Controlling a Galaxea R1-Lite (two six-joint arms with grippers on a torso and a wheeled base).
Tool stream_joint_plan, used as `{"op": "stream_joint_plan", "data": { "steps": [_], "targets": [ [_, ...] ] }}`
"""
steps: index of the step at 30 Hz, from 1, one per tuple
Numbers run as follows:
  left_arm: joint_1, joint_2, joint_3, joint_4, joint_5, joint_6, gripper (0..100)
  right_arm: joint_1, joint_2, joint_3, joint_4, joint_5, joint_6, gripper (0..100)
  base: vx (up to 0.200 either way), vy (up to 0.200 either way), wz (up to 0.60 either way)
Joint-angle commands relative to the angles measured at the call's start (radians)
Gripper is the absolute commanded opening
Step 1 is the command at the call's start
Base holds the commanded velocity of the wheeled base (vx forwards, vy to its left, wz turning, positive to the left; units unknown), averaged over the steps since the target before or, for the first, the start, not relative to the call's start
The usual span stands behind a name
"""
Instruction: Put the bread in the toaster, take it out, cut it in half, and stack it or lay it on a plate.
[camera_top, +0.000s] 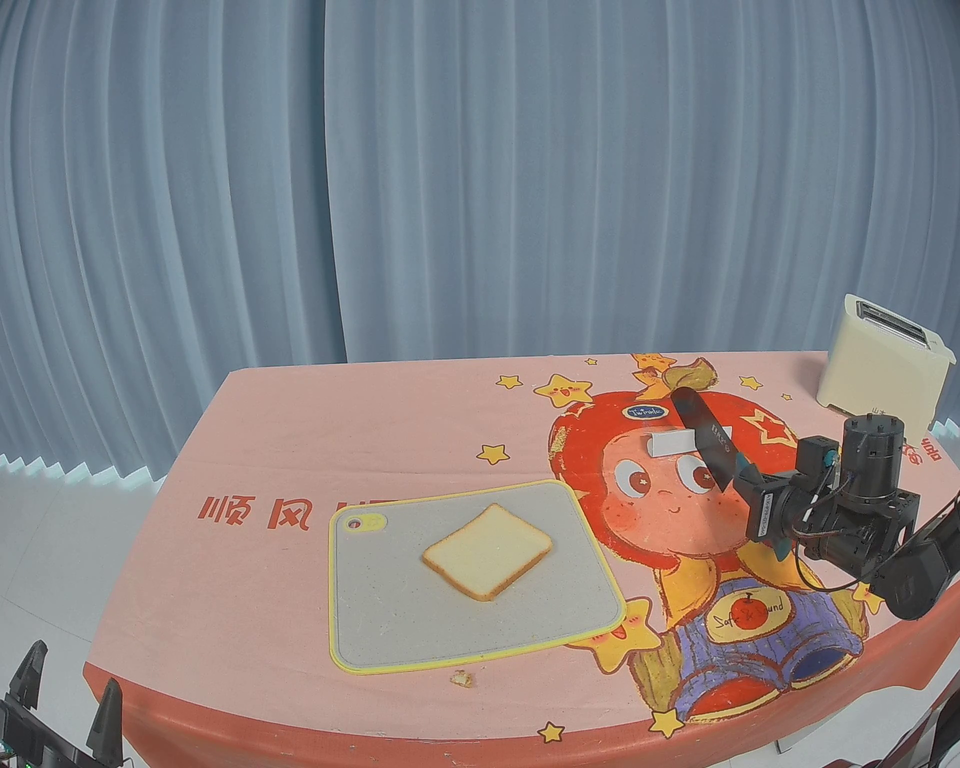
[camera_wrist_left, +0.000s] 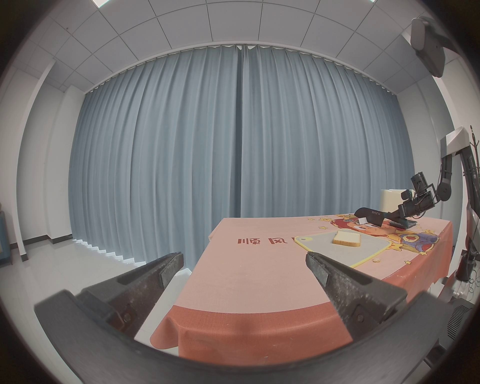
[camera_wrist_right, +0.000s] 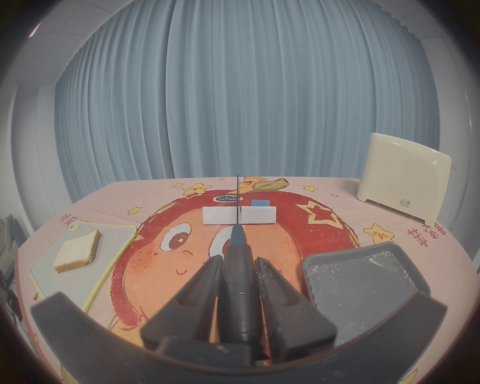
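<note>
A slice of bread (camera_top: 487, 550) (camera_wrist_left: 347, 238) (camera_wrist_right: 76, 250) lies flat on a grey cutting board (camera_top: 390, 600) (camera_wrist_right: 107, 237) with a yellow rim, left of the table's middle. To the right of the board my right gripper (camera_top: 752, 490) (camera_wrist_right: 238, 272) is shut on the handle of a black knife (camera_top: 706, 435) (camera_wrist_right: 237, 202), held above the table with the blade across a white knife rest (camera_top: 670, 442) (camera_wrist_right: 239, 215). A cream toaster (camera_top: 884, 368) (camera_wrist_right: 404, 177) stands at the far right corner. Off the table's near left corner my left gripper (camera_wrist_left: 245, 280) (camera_top: 65, 705) hangs open, holding nothing.
A dark grey tray (camera_wrist_right: 365, 285) lies near the right gripper, on the toaster's side. A crumb (camera_top: 462, 679) sits by the board's front edge. The pink tablecloth (camera_top: 300, 430) is bare at the back left. Blue curtains hang behind the table.
</note>
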Motion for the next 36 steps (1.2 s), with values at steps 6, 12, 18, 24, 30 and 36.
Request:
{"op": "stream_joint_plan", "data": {
  "steps": [6, 12, 18, 24, 30, 36],
  "targets": [
    [0.0, 0.0, 0.018, -0.001, 0.001, 0.0, 100, 0.0, -0.013, -0.001, -0.002, 0.0, 0.0, 0, 0.0, 0.0, 0.0],
    [0.0, 0.0, 0.018, -0.001, 0.001, 0.0, 100, 0.0, -0.044, -0.003, -0.001, 0.0, 0.001, 0, 0.0, 0.0, 0.0],
    [0.0, 0.0, 0.018, -0.001, 0.001, 0.0, 100, 0.002, -0.081, -0.001, 0.004, 0.002, -0.002, 0, 0.0, 0.0, 0.0],
    [0.0, 0.0, 0.018, -0.001, 0.001, 0.0, 100, 0.039, -0.122, 0.005, 0.011, 0.008, 0.0, 0, 0.0, 0.0, 0.0],
    [0.0, 0.0, 0.018, -0.001, 0.001, 0.0, 100, 0.086, -0.155, 0.026, 0.013, 0.008, -0.002, 0, 0.0, 0.0, 0.0],
    [0.0, 0.0, 0.018, -0.001, 0.001, 0.0, 100, 0.126, -0.181, 0.035, 0.014, 0.007, -0.002, 0, 0.0, 0.0, 0.0]
  ]
}}
